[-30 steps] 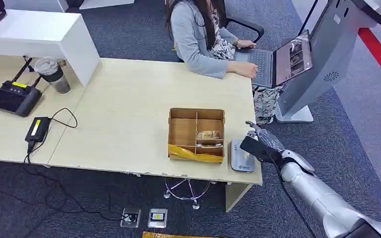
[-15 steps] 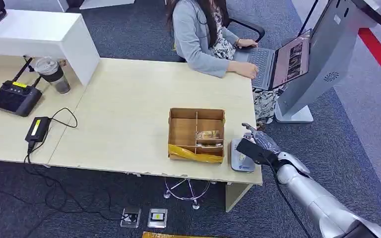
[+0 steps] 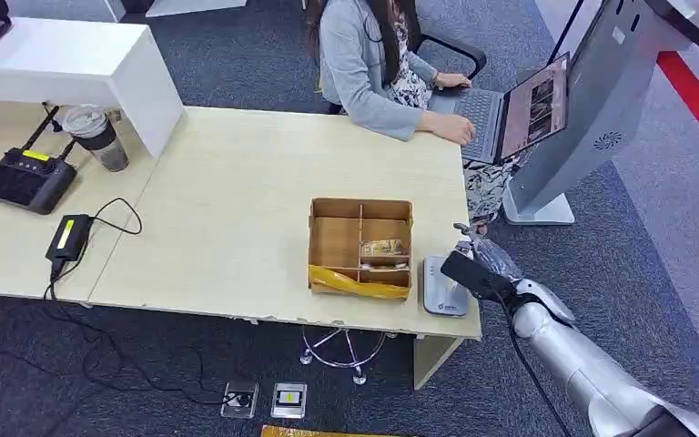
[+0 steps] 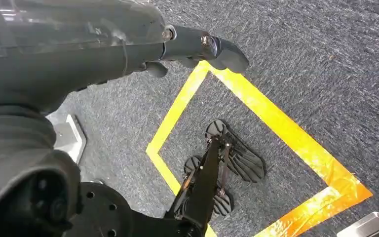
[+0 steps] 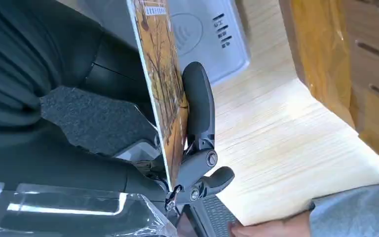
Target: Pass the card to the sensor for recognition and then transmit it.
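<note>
Pinching the card (image 5: 160,74) edge-on, the right hand (image 3: 484,270) hovers beside the sensor (image 3: 440,288), seemingly so its face can be read.

We see a cardboard box (image 3: 359,246) w/ dividers on the table (image 3: 227,200); lidded cup (image 3: 96,137), black controller (image 3: 27,177) & a charger (image 3: 68,235) w/ cable at left. A person (image 3: 373,64) types on a laptop (image 3: 514,114) at far edge. Yellow tape (image 4: 276,123) on the carpet.
</note>
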Action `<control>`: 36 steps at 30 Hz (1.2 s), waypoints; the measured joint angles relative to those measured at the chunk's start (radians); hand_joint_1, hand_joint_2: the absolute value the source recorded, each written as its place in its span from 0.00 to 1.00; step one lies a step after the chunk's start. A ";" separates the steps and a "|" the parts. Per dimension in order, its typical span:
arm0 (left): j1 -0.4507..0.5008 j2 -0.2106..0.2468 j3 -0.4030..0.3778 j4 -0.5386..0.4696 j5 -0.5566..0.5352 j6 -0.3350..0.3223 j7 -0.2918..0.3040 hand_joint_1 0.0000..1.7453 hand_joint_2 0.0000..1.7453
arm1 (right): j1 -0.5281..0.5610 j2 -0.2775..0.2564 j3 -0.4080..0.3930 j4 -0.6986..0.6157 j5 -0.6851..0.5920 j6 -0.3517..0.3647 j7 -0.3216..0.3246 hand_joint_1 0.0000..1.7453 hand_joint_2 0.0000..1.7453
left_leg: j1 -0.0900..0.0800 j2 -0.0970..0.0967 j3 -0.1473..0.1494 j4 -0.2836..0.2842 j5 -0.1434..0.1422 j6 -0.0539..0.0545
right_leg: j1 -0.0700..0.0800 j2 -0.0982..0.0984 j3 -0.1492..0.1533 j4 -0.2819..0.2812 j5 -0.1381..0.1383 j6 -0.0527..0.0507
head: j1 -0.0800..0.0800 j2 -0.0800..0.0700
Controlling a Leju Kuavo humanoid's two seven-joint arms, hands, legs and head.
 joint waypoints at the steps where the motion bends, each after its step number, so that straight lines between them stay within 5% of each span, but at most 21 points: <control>1: 0.000 0.000 0.000 0.000 0.000 0.000 0.000 0.00 0.00 | 0.001 0.000 -0.003 0.002 0.000 0.000 0.000 1.00 1.00 | 0.000 0.000 0.000 0.000 0.000 0.000 | 0.000 0.000 0.000 0.000 0.000 0.000 | 0.000 0.000; 36: 0.000 0.002 -0.019 0.000 0.022 0.008 0.000 0.00 0.00 | 0.023 0.048 -0.024 0.044 0.028 -0.030 -0.001 1.00 1.00 | 0.000 0.000 0.000 0.000 0.000 0.000 | 0.000 0.000 0.000 0.000 0.000 0.000 | 0.000 0.000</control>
